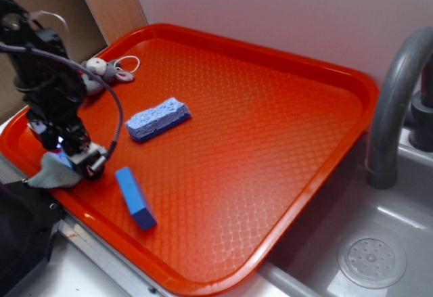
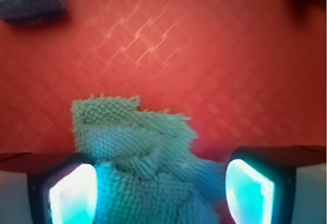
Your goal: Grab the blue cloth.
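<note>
The blue cloth [image 1: 49,174] is a small pale grey-blue rag with frayed edges, lying crumpled on the red tray [image 1: 270,141] near its front left rim. My gripper [image 1: 73,160] is low over it and stands open. In the wrist view the cloth [image 2: 135,147] is bunched up between the two lit fingers [image 2: 74,193]. The left finger is against the fabric, while a small gap shows by the right one. My gripper [image 2: 161,191] straddles the near part of the cloth.
A light blue sponge [image 1: 157,118] lies mid-tray and shows blurred in the wrist view [image 2: 28,2]. A bright blue block [image 1: 135,197] sits just right of the gripper. A grey toy mouse [image 1: 101,72] lies at the back left. A faucet [image 1: 396,94] and sink [image 1: 372,260] are on the right.
</note>
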### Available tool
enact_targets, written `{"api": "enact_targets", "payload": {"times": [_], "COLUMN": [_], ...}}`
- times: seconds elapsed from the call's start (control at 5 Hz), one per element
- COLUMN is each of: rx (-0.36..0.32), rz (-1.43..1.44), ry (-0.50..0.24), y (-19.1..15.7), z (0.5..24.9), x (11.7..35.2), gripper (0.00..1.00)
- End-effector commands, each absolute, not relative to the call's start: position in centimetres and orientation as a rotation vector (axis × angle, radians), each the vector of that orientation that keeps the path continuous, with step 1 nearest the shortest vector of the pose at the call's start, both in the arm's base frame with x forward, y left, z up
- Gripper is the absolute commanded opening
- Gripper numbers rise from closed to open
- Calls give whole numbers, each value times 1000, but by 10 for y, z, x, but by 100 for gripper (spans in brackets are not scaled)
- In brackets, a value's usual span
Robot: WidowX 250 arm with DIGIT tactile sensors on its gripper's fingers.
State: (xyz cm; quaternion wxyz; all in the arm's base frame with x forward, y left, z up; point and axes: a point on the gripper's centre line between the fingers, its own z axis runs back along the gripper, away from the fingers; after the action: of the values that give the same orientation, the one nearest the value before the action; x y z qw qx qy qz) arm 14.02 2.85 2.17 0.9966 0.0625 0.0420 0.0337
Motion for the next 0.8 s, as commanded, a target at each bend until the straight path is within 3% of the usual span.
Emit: {"api": "enact_targets", "payload": {"times": [0.0, 0.2, 0.4, 0.6], "rx": [127, 127, 122, 172], "rz": [73, 73, 118, 232], "ry": [59, 59, 20, -89], "y": [30, 30, 22, 41], "z": [26, 26, 48, 89], "x": [146, 146, 144, 150], "gripper": [100, 100, 100, 100]}}
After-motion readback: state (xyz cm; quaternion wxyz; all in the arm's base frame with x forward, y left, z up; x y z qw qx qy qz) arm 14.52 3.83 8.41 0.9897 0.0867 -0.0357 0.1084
